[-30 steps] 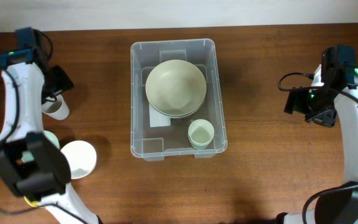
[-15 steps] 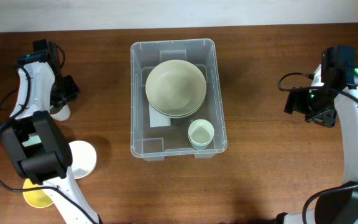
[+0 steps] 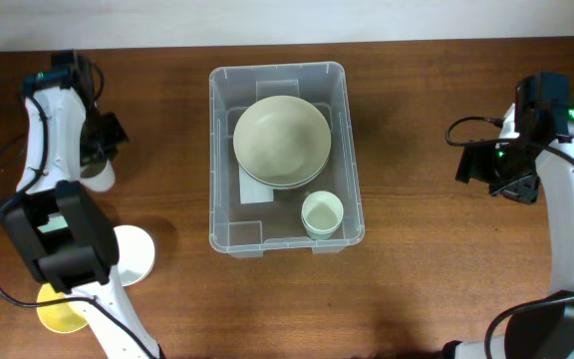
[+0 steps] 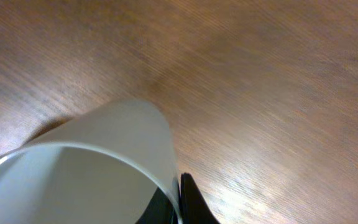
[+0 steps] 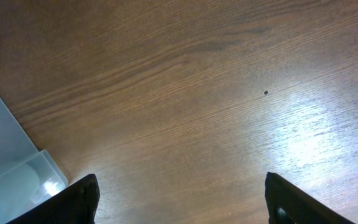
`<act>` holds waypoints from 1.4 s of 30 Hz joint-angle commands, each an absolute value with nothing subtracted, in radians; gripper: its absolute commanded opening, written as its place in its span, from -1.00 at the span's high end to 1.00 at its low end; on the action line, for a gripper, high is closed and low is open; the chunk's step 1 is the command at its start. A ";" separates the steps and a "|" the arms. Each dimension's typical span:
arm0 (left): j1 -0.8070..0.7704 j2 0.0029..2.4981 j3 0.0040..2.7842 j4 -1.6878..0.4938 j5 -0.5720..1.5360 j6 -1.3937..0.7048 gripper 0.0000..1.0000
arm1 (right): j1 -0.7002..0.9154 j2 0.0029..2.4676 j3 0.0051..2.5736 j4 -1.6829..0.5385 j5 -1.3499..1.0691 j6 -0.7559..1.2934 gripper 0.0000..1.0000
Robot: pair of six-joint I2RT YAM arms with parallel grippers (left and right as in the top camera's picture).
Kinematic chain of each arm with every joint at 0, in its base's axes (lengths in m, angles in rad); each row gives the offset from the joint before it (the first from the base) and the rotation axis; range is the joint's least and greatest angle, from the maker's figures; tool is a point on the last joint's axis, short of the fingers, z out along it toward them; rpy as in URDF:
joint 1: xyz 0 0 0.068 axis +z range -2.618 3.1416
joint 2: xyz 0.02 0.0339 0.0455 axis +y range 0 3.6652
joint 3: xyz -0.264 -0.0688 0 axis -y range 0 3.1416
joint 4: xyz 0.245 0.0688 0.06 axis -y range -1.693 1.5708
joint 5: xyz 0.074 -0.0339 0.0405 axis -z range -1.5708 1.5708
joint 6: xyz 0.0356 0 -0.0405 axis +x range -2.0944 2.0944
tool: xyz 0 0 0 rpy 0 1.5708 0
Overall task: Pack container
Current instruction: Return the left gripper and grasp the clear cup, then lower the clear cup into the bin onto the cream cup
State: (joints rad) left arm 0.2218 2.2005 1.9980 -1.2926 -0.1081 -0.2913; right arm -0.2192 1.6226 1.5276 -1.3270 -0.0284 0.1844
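Container (image 3: pixel 217 160), part-filled; left hand (image 3: pixel 98 155) at white cup (image 4: pixel 92 162), gripping it; right hand (image 5: pixel 182 202) spread. Next, likely: carry cup in.

The worktop (image 3: pixel 446 299) is warm reddish-brown wood with fine streaky grain, and glare washes it pale in patches. The container (image 3: pixel 217 150) is clear, faintly bluish plastic, with a white label (image 3: pixel 255 191) showing through its base. The bowls (image 3: pixel 281 140) are a pale sage-cream, and the small cup (image 3: pixel 322 212) matches them. The paper cup (image 4: pixel 104 137) is plain white, as is the round dish (image 3: pixel 133 254). A yellow item (image 3: pixel 53 311) peeks out nearby. The arms (image 3: pixel 566 229) are white with black joints, and the right gripper (image 5: pixel 180 190) has black jaws.
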 commanded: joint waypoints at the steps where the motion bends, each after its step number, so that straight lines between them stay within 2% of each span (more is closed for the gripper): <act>1: 0.144 2.161 2.188 -1.387 -0.081 -0.290 0.99 | -0.216 1.624 1.525 -1.328 -0.033 0.186 -0.61; 5: 0.046 2.111 2.334 -1.491 -0.082 -0.290 0.99 | -0.216 1.625 1.525 -1.328 -0.033 0.186 -0.61; 8: -0.083 2.055 2.415 -1.555 -0.082 -0.310 0.99 | -0.216 1.625 1.525 -1.328 -0.033 0.186 -0.61; 11: -0.188 2.017 2.419 -1.582 -0.081 -0.348 0.99 | -0.216 1.625 1.525 -1.330 -0.033 0.187 -0.61; 15: -0.407 2.008 2.418 -1.641 -0.082 -0.371 0.99 | -0.216 1.625 1.525 -1.339 -0.034 0.187 -0.61; 22: -0.632 2.008 2.417 -1.625 -0.086 -0.409 0.99 | -0.216 1.624 1.525 -1.340 -0.034 0.187 -0.61; 32: -0.767 2.040 2.399 -1.597 -0.083 -0.486 0.99 | -0.216 1.624 1.525 -1.339 -0.034 0.187 -0.61; 42: -0.843 2.055 2.224 -1.525 -0.016 -0.520 0.99 | -0.216 1.624 1.525 -1.339 -0.034 0.187 -0.61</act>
